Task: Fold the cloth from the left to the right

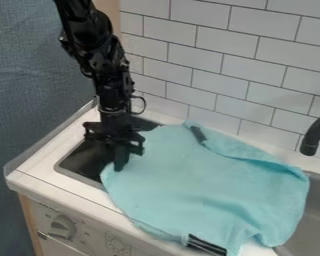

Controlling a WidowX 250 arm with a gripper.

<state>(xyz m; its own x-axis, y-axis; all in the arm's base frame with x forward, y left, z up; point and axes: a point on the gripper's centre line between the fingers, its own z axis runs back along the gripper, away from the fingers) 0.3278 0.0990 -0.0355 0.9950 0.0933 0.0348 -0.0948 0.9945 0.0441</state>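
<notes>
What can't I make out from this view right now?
All in the camera view:
- Gripper: whether it has hold of the cloth; dark parts merge with the dark recess behind.
- Recess: right part, covered by cloth and gripper.
- Sink: left part under cloth, rest cut by the right edge.
- Faucet: base, cut by the right edge.
- Dark strip at the cloth's far side: too small to identify.
</notes>
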